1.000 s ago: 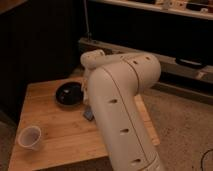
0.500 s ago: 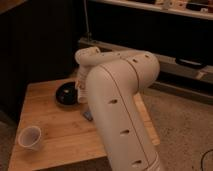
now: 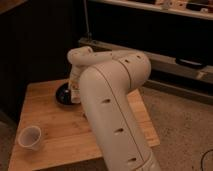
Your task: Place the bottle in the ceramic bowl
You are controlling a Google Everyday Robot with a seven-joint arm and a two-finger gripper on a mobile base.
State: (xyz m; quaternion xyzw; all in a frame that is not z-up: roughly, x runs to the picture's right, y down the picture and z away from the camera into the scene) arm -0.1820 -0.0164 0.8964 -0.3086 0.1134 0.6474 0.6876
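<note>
Reaching over the bench (image 3: 50, 125), my end effector (image 3: 76, 91) hangs above the bowl (image 3: 64, 95) at the far edge. The bottle stays hidden (behind the bulky arm (image 3: 112, 100)), so a blind release could miss the bowl.

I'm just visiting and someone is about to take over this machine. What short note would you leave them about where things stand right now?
Gripper: at the end of the white arm, over the near edge of the ceramic bowl at the back of the wooden table.
Bottle: cannot be made out, so whether it is in the bowl is unclear.
Plastic cup: front left corner, untouched.
Left: check the bottle is in the bowl, then pull the arm away.
</note>
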